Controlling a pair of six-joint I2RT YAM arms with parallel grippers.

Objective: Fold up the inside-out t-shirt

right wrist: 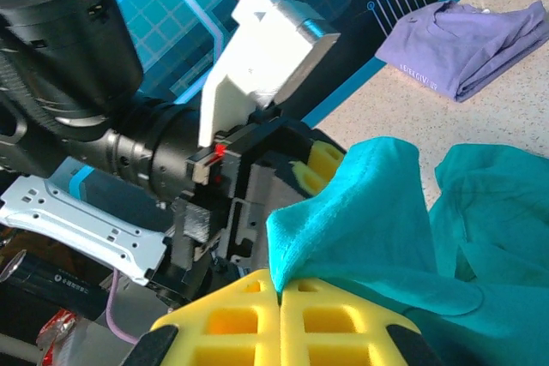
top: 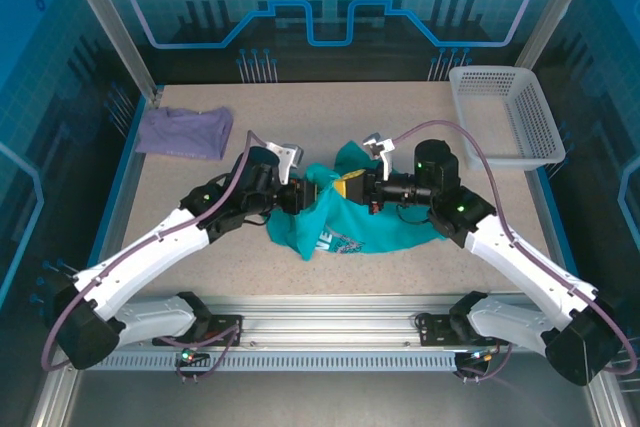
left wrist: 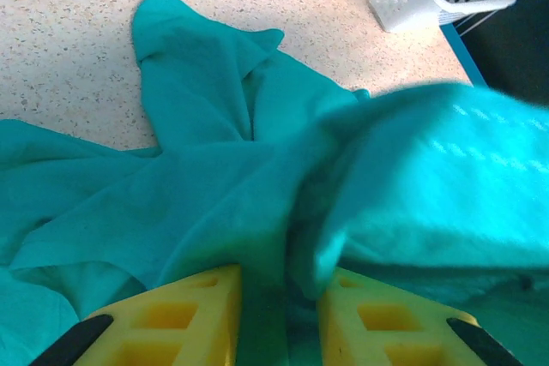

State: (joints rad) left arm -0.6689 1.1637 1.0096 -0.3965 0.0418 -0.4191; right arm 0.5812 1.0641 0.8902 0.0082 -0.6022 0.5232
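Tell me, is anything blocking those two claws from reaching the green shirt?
Nothing visible does. The left gripper is closing on the teal t-shirt and the right gripper pinches it; the purple shirt and white basket lie apart near the far corners.

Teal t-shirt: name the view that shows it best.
Top external: it frames nearly the whole bunched teal t-shirt. Left wrist shows cloth between the left pincer's open fingers; right wrist, one fold in the right pincer.
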